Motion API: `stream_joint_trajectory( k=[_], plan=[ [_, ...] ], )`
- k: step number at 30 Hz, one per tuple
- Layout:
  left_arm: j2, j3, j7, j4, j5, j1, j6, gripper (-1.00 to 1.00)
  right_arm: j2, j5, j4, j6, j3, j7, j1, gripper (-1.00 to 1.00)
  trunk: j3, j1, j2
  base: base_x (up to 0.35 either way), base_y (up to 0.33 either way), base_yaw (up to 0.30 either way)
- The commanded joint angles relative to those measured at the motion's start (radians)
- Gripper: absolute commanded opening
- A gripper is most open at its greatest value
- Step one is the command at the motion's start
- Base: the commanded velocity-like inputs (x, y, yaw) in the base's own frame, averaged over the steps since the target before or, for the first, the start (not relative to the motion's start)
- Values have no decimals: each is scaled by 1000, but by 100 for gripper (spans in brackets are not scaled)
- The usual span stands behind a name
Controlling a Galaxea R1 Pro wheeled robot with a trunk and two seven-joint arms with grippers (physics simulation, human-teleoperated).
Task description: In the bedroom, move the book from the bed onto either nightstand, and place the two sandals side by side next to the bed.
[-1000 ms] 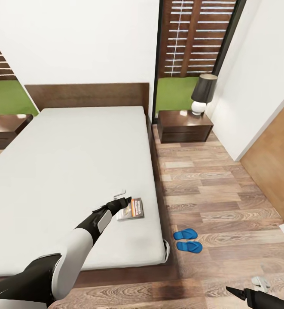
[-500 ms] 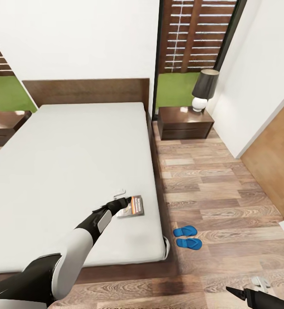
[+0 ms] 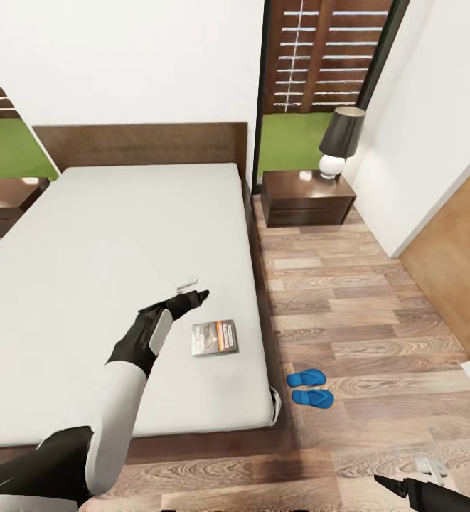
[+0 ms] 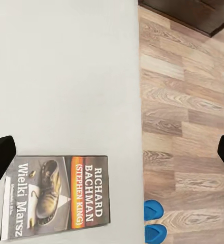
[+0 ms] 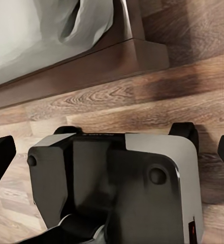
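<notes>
White mattress of the bed (image 3: 107,270) fills the left, and the left gripper (image 3: 193,289) hangs above it with fingers spread, empty, likely lining up a grasp. At its 5 o'clock the book (image 3: 214,337) lies flat near the bed's edge. Farther right, the sandals (image 3: 309,388) sit paired on the floor; the nightstand (image 3: 307,199) stands at 1 o'clock.

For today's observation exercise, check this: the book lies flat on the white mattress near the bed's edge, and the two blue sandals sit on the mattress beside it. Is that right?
Not quite. The book does lie flat on the bed near its edge, but the sandals are on the wood floor beside the bed, not on the mattress. The head view shows this.
</notes>
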Motion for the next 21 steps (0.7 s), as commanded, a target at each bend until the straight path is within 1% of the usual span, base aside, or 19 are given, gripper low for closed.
stream_joint_trajectory(
  k=[1, 2, 4, 5, 7, 8, 10, 11, 12, 14, 18, 21],
  plan=[
    [-1, 6, -4, -20, 6, -5, 19, 100, 0, -5, 0, 10, -1, 4, 0, 100, -3, 1, -2, 0, 0, 0],
    [-1, 6, -2, -46, 10, -20, 34, 100, 0, -5, 0, 10, -1, 4, 0, 100, -5, 1, -2, 0, 0, 0],
    [-1, 6, 1, -62, 18, -40, 47, 100, 1, -5, 0, 9, -1, 4, 0, 100, -8, 1, -2, 0, 0, 0],
    [-1, 6, 3, -72, 30, -58, 59, 100, 0, -5, 0, 9, -1, 4, 0, 100, -10, 1, -2, 0, 0, 0],
    [-1, 6, 4, -78, 44, -72, 73, 100, 1, -5, 0, 9, -1, 4, 0, 100, -13, 1, -2, 0, 0, 0],
    [-1, 6, 5, -82, 59, -80, 92, 100, 0, -5, 0, 9, -1, 4, 0, 100, -14, 1, -2, 0, 0, 0],
    [-1, 6, 6, -85, 70, -86, 109, 100, 0, -5, 0, 9, -1, 4, 0, 100, -18, 1, -2, 0, 0, 0],
    [-1, 6, 6, -85, 80, -91, 128, 100, 0, -5, 0, 9, -1, 4, 0, 100, -19, 1, -2, 0, 0, 0],
    [-1, 5, 6, -84, 82, -92, 132, 100, 0, -5, 0, 9, -1, 4, 0, 100, -21, 1, -2, 0, 0, 0],
    [-1, 3, 7, -76, 86, -94, 140, 100, 1, -5, 0, 9, -1, 4, 0, 100, -24, 1, -2, 0, 0, 0],
    [-1, -8, 9, -1, 86, -96, 143, 100, 1, -5, 0, 10, -1, 4, 0, 100, -30, 1, -2, 0, 0, 0],
    [-1, -12, 10, 31, 85, -96, 143, 100, 1, -5, 0, 9, -1, 4, 0, 100, -35, 1, -2, 0, 0, 0]
  ],
)
